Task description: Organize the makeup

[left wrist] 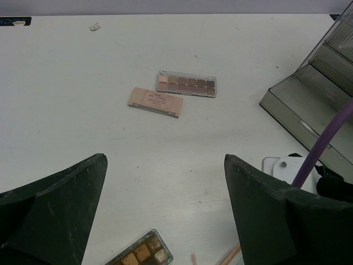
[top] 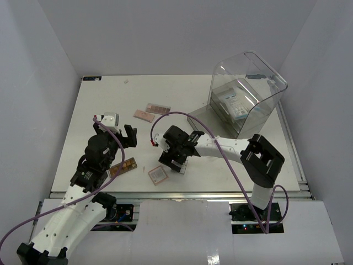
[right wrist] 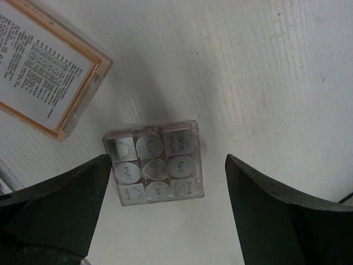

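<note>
Surface: white table [top: 99, 99] between white walls; a clear box [top: 259, 72] with a domed lid stands at the far right, with a white-blue packet [top: 234, 102] inside it.
Step in hand: as I judge it, the right gripper [right wrist: 168, 160] is about to pick up the grid palette [right wrist: 154, 163], which lies flat on the table directly under it.
Right jaws: wide apart, one finger on each side of the grid palette, neither touching it.
How to do it well: the palette lies nearer to the finger on the left of the wrist view and is a little turned. Centre it and align the wrist first, then descend straight and close on two opposite edges. The case is thin and looks smooth, so a high grip may slip.
Risk: the square compact [right wrist: 47, 83] lies near one corner of the palette; the finger on that side should not push it.
Left jaws: the left gripper [left wrist: 165, 160] is fully apart and holds nothing, over bare table.
Other makeup: the pink palette [left wrist: 156, 101] and the brown pan palette [left wrist: 186, 84] lie just beside each other mid-table; a gold-toned palette [left wrist: 140, 254] lies near the left arm.
Right wrist view only: the whole grid palette and its numbered round pans; from above the gripper partly hides them.
Top view only: both arms at once, and the box well apart from the palette.
</note>
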### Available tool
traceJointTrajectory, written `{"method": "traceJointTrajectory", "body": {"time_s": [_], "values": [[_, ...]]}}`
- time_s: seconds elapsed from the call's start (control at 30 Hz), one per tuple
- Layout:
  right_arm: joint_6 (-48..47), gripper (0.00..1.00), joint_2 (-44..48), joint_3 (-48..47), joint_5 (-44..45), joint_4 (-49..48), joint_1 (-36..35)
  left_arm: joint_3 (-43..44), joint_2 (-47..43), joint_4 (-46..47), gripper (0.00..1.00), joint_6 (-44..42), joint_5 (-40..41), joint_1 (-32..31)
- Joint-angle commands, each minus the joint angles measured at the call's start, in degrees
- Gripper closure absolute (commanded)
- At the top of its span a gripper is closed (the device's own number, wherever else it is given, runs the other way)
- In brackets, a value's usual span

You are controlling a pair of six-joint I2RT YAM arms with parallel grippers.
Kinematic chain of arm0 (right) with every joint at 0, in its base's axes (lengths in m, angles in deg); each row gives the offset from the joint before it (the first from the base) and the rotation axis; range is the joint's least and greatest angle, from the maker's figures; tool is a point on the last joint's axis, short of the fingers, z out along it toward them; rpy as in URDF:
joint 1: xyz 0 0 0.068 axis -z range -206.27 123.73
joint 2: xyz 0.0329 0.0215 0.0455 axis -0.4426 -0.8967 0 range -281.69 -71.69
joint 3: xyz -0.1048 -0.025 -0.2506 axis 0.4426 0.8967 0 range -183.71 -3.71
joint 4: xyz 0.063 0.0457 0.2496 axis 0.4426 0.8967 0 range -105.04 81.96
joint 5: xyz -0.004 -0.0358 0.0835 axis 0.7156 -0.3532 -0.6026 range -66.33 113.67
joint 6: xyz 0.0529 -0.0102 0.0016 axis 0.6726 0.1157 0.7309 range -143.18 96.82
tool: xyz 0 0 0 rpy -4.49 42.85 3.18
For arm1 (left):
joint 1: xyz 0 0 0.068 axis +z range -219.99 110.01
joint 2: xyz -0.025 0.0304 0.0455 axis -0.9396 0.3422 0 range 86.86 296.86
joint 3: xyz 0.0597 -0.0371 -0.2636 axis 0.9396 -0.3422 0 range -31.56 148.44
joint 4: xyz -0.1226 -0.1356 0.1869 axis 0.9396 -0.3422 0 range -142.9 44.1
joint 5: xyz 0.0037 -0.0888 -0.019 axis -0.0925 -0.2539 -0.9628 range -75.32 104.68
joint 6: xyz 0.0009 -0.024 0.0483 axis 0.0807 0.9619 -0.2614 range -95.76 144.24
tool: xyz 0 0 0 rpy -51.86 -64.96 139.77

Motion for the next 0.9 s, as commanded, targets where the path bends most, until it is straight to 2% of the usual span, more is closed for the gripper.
{"method": "traceJointTrajectory", "body": {"time_s": [0.0,0.5,0.87], "values": [[2.12,0.1,-1.14,-0.14,2.38,-2.39,-0.1,0.52,-0.6,0.02,0.02,-0.61,1.51,0.15],[-0.97,0.1,-1.74,2.3,1.2,-2.39,-0.18,0.43,-0.7,0.06,0.02,-0.57,1.4,0.2],[-2.92,0.1,0.68,3.95,-5.7,-1.55,-0.17,0.34,-0.3,0.02,0.02,-0.52,1.43,0.2]]}}
